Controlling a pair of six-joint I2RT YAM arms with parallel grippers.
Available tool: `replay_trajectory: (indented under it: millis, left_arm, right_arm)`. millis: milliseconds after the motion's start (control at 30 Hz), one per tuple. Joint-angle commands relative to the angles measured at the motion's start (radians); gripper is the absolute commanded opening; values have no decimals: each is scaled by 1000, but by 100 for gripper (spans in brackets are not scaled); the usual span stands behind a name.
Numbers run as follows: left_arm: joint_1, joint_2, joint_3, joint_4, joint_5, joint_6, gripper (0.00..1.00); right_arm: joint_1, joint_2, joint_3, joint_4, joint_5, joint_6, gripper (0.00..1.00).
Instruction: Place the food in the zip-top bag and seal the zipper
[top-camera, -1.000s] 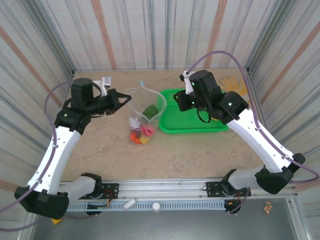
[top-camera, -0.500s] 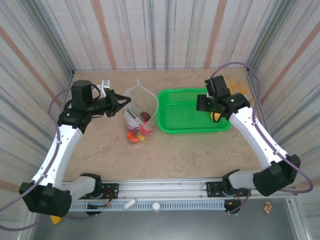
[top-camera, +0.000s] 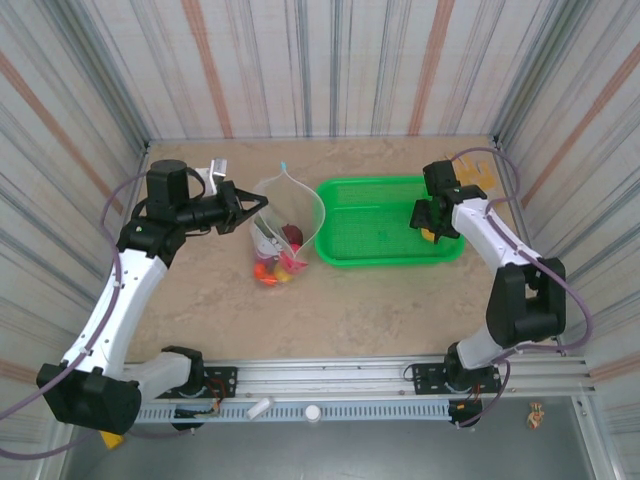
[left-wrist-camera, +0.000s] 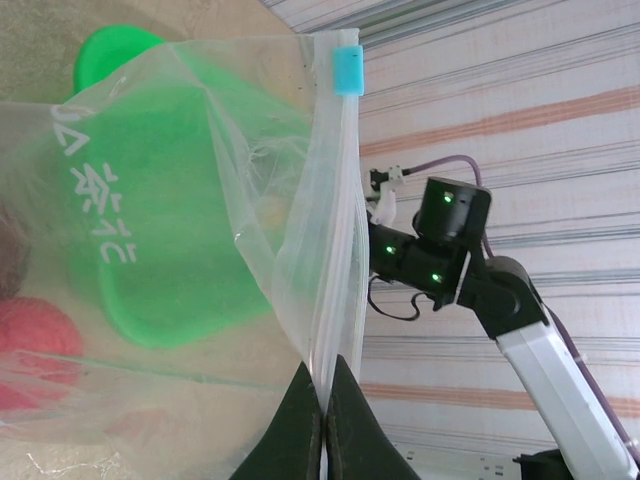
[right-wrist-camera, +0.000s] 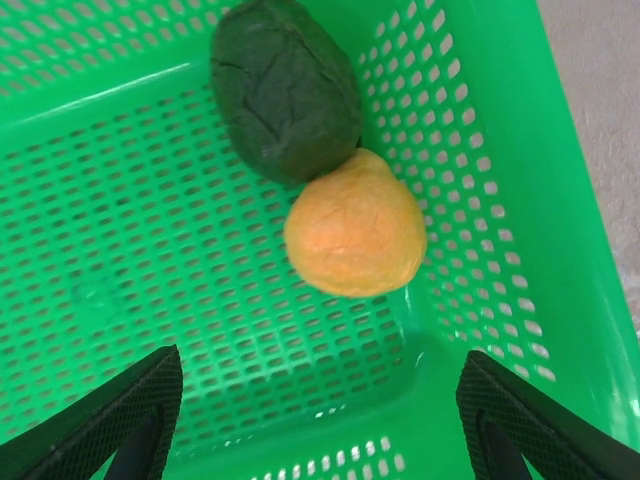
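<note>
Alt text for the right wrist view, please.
The open right gripper hangs over a corner of the green mesh plastic basket, above an orange round toy fruit that touches a dark green round toy vegetable. Beige tabletop shows at right.

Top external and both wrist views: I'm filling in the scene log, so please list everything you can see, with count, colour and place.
zip-top bag: one, clear, on the table left of the basket
zipper end piece: one, light blue, at the end of the bag's mouth
food in bag: several, red, orange, yellow, maroon; exact count unclear
dark green food: one, in a basket corner
orange food: one, touching the dark green one
basket: one, green mesh, right of the bag
glove: one, yellow-tan, far right corner
table: one, beige
left gripper: shut on the bag's zipper edge
right gripper: open, above the basket's two foods
</note>
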Motion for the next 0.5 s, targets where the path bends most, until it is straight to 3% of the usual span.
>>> replay_trajectory:
  millis: [0, 467]
  left_arm:
    - [-7, -15, 1, 0, 34, 38, 0]
    - [-16, -27, -30, 5, 43, 54, 0]
  right_arm:
    - [-1, 59, 33, 11, 44, -1, 76]
    - [-7, 259, 92, 10, 99, -67, 78]
